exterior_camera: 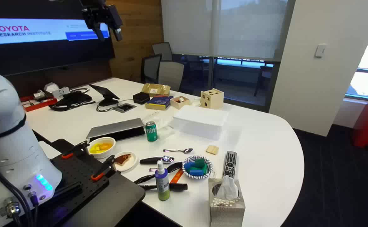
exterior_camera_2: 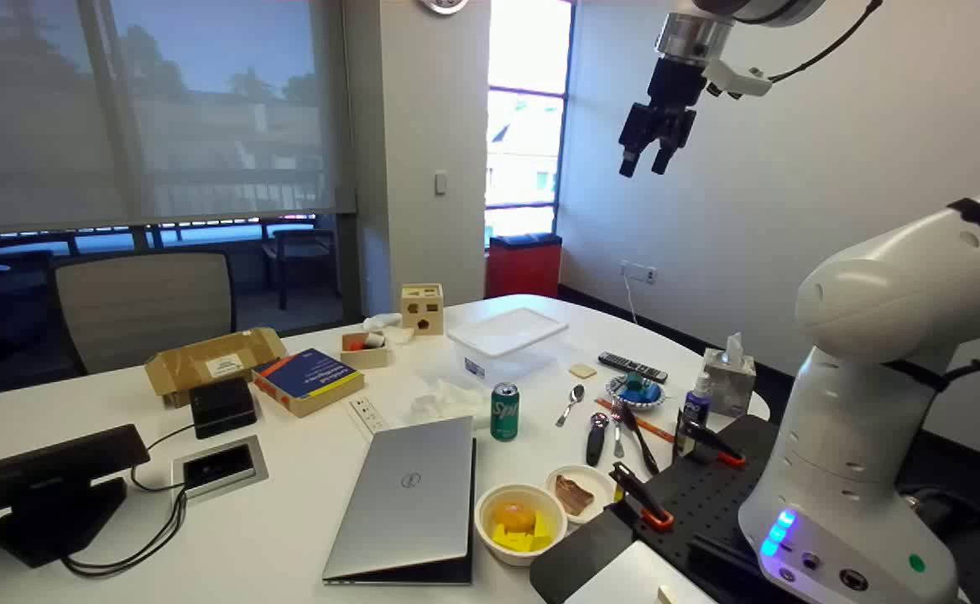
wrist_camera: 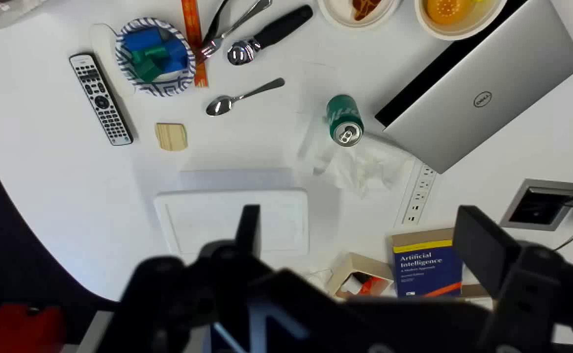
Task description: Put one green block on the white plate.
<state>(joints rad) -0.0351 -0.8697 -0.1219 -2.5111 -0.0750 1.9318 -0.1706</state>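
The gripper (exterior_camera_2: 645,159) hangs high above the worktop (exterior_camera: 266,151), its jaws well apart; in the wrist view, a blue book (wrist_camera: 424,274) and a small box (wrist_camera: 370,264) show through the gap between them.

The green blocks (wrist_camera: 147,69) lie with blue blocks (wrist_camera: 143,39) in a round patterned bowl (wrist_camera: 161,88). The white plate (exterior_camera: 133,161) sits near the robot's base (exterior_camera: 29,164), with a brown piece (exterior_camera: 122,159) lying on it. A white bowl (exterior_camera: 103,154) stands just beside the plate, holding yellow pieces (exterior_camera_2: 519,539) and an orange item (exterior_camera_2: 513,517). A black clamp (exterior_camera: 105,165) is close to the plate; whether they touch, I cannot tell.

A scoop (wrist_camera: 284,27) and a fork (wrist_camera: 246,18) lie between the plate and the patterned bowl, the fork's tines at an orange strip (wrist_camera: 192,29). A spoon (wrist_camera: 221,105) rests near the scoop. A green can (exterior_camera: 151,132) stands upright near a grey laptop (exterior_camera_2: 419,503). On the patterned bowl's other side lies a remote (wrist_camera: 101,100), with a flat wooden piece (wrist_camera: 171,136) near it. A spray bottle (exterior_camera: 163,186) and a tissue box (exterior_camera: 226,209) stand upright on the worktop, apart from each other.
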